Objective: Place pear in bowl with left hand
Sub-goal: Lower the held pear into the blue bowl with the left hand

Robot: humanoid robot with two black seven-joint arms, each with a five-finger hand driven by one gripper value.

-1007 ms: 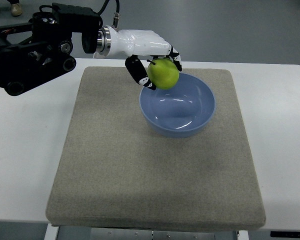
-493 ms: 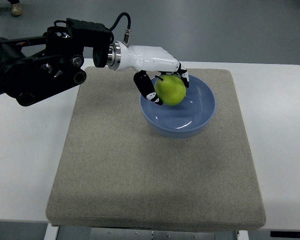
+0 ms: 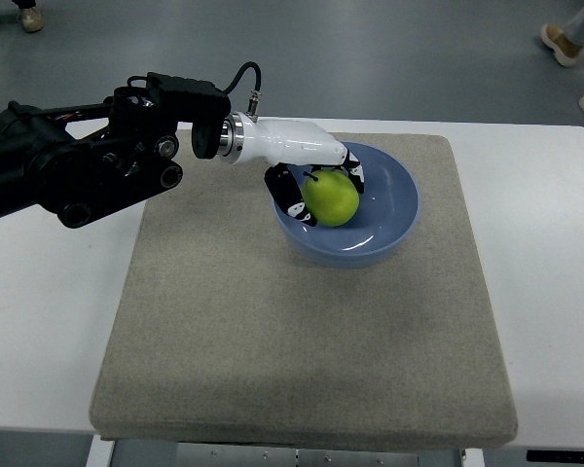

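Observation:
A green pear is held inside the blue bowl, low over its left half. My left hand, white with black finger segments, reaches in from the left over the bowl's rim and is shut on the pear, thumb on its left side and fingers over its top right. The bowl sits on the upper middle of a grey mat. Whether the pear touches the bowl's bottom I cannot tell. The right arm does not show.
The mat lies on a white table. The black left arm stretches across the table's upper left. A person's shoes show on the floor at the top right, another pair at the top left.
My left hand has carried the pear right and downward, from above the bowl's left rim into the bowl. The arm has come further into view. Shoes have appeared at the top right.

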